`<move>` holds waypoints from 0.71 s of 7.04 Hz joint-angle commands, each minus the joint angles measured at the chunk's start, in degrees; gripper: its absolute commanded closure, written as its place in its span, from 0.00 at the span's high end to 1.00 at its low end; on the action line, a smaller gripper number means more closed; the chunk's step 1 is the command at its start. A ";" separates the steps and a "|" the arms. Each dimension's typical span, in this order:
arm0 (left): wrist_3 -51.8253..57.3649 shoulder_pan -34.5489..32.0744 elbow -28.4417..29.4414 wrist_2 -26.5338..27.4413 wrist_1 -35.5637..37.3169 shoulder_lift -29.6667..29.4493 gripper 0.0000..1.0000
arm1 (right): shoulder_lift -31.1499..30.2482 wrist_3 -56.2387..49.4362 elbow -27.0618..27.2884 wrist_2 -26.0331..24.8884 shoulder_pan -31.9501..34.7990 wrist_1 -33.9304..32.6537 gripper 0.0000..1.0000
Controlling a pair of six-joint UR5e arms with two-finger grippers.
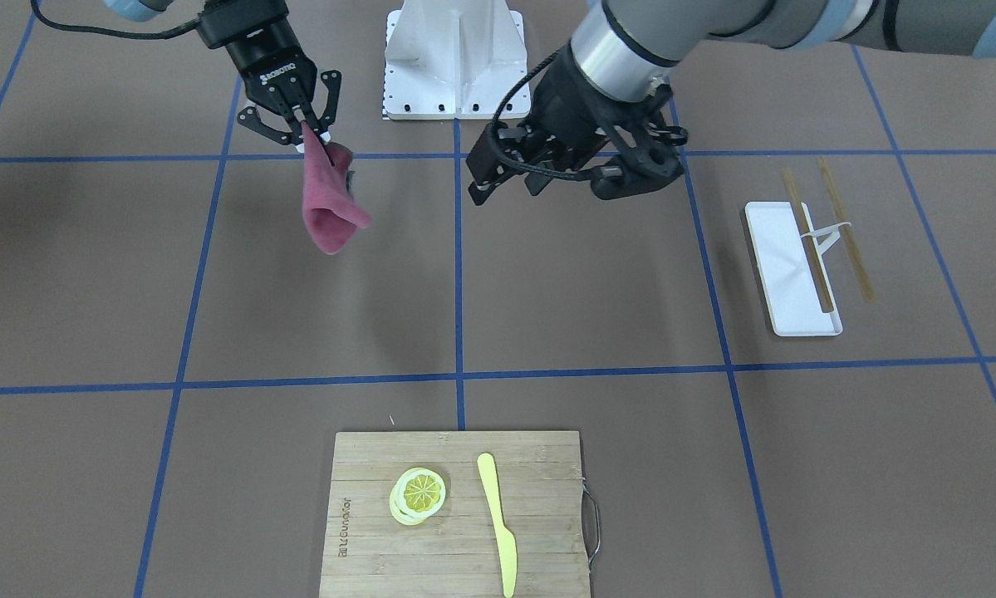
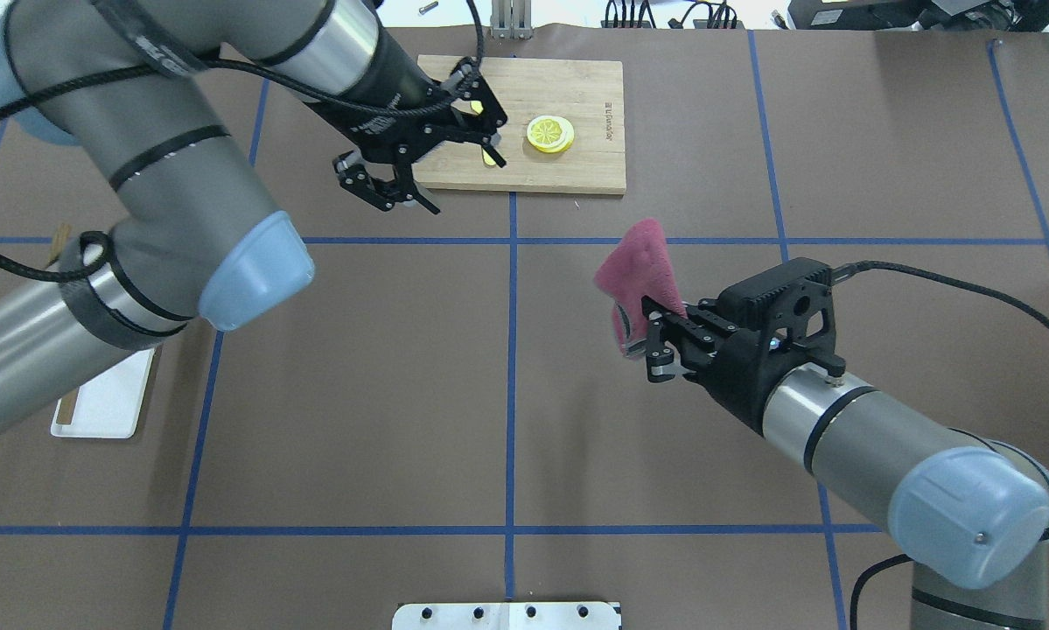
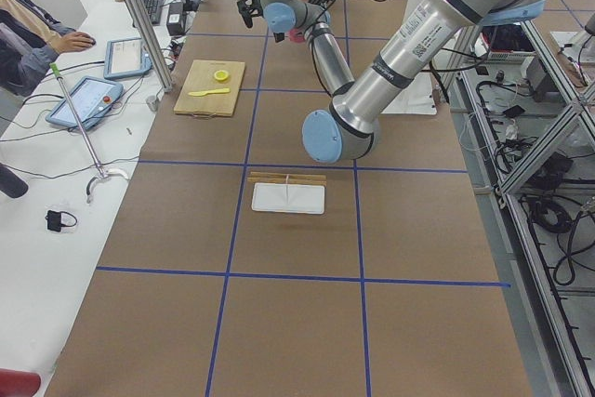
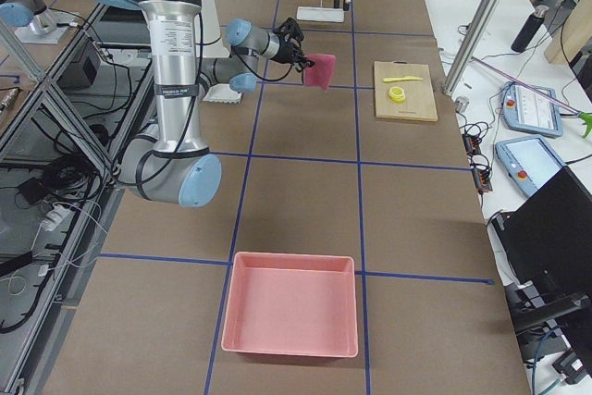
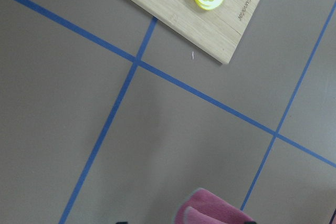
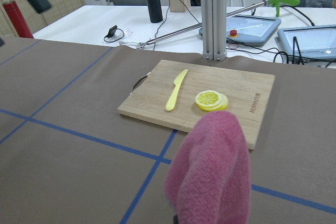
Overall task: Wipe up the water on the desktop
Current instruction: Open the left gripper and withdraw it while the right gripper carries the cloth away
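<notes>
Beneath both grippers spreads the brown desktop [image 1: 597, 282], taped into rectangles. The exterior right view shows a pink bin [image 4: 291, 258], well out to the side of the right gripper [image 1: 302, 124]. That gripper is clamped on a pink cloth [image 1: 327, 203] hanging above the surface. The left gripper [image 1: 547, 187] hovers with its fingers spread. Ahead of it, a cutting board [image 1: 547, 498] bears lemon slices [image 1: 419, 494] and a knife [image 1: 498, 523]. To its outer side, a white tray [image 1: 784, 291] carries a chopstick [image 1: 809, 249].
</notes>
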 commanded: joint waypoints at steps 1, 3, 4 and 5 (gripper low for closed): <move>2.27 -3.69 -3.11 -2.49 -0.10 5.20 0.80 | -9.33 3.74 1.70 4.84 7.20 0.07 0.00; 8.91 -5.71 -6.27 -2.49 -0.01 11.25 0.88 | -17.60 3.23 0.74 29.26 29.52 -0.02 0.00; 11.13 -6.68 -7.15 -2.49 -0.01 13.20 0.89 | -18.85 1.83 -2.74 39.93 42.18 0.16 0.00; 11.76 -6.95 -6.99 -2.49 -0.01 13.57 0.95 | -19.99 -3.32 -4.69 41.86 45.62 0.16 0.00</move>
